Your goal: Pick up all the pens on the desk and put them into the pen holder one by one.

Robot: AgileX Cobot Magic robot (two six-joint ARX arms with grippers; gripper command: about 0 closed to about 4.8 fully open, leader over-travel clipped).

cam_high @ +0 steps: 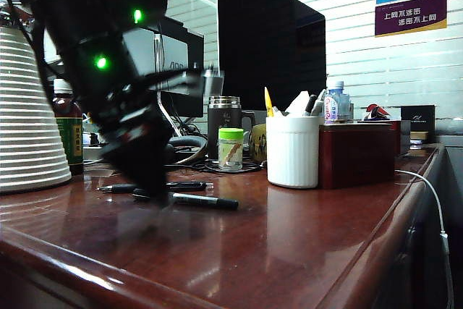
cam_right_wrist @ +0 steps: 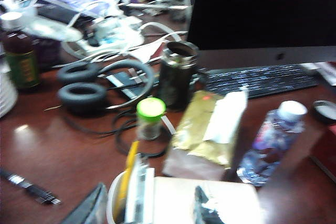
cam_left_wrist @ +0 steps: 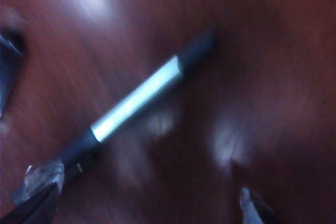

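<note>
Toward the front left of the large glossy reddish-brown wooden desk (cam_high: 289,244): two slim black pens with silver bands (cam_high: 206,201), flat on the wood, close together and nearly parallel. Just above them, left gripper (cam_left_wrist: 147,192): blurred, hangs low over one banded pen, jaws wide apart, grips nothing, one fingertip (cam_left_wrist: 39,179) close by the pen's end. Further back near the desk's middle, white ribbed cylindrical pen holder (cam_high: 293,153): stands upright, carries the slim yellow pen (cam_high: 268,103) tip-up inside. High above the desk, away from the holder, right gripper (cam_right_wrist: 149,208): jaws apart, holds nothing.
</note>
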